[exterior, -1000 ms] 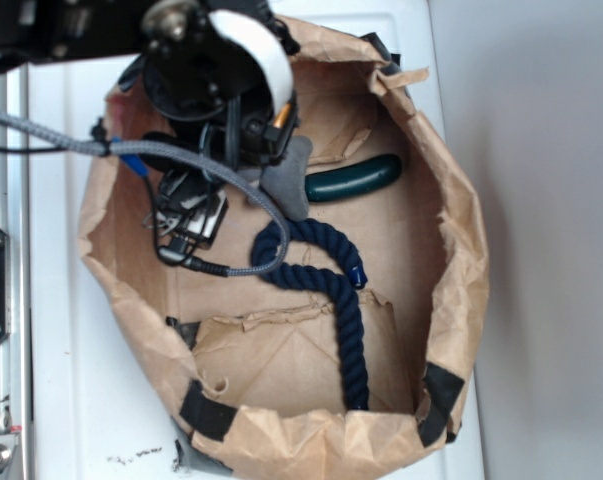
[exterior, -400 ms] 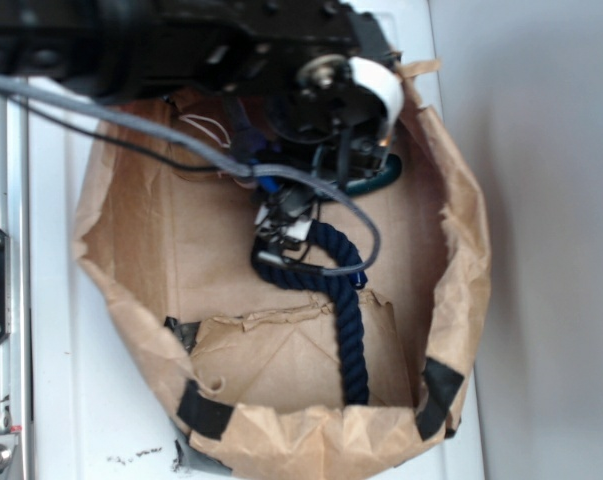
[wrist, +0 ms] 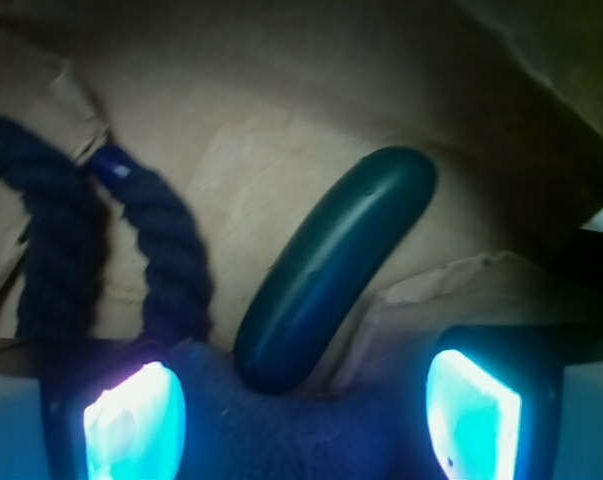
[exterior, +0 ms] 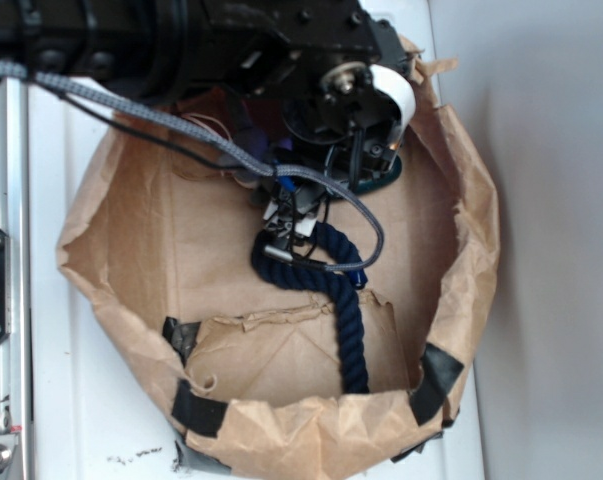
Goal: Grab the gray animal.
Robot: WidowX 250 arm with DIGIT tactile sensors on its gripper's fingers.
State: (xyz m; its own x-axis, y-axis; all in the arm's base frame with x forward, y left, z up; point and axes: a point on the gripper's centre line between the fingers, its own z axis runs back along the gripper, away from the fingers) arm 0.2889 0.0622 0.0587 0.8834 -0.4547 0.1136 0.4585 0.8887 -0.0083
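1. Hovering low inside the paper bag [exterior: 461, 250], the tool [wrist: 301, 400] is sitting with its two glowing fingers [wrist: 131, 420] spread wide, with a soft bluish-gray mass filling the gap between them.
2. That mass is, in my judgement, the gray animal [wrist: 281, 420] (the lighting is tinting it blue), lying on the bag floor against the near end of the dark green cucumber [wrist: 331, 265] and just beside the navy rope [wrist: 171, 270].
3. In the exterior view the arm is covering most of the toy, with only a part of it showing beside the arm.
4. The tool is released, not yet pinching anything.
5. Being plush, the toy is likely light and squashy, yielding under the pads rather than slipping; taking it across the thick middle of its body looks safer than catching an ear or the cucumber's tip.
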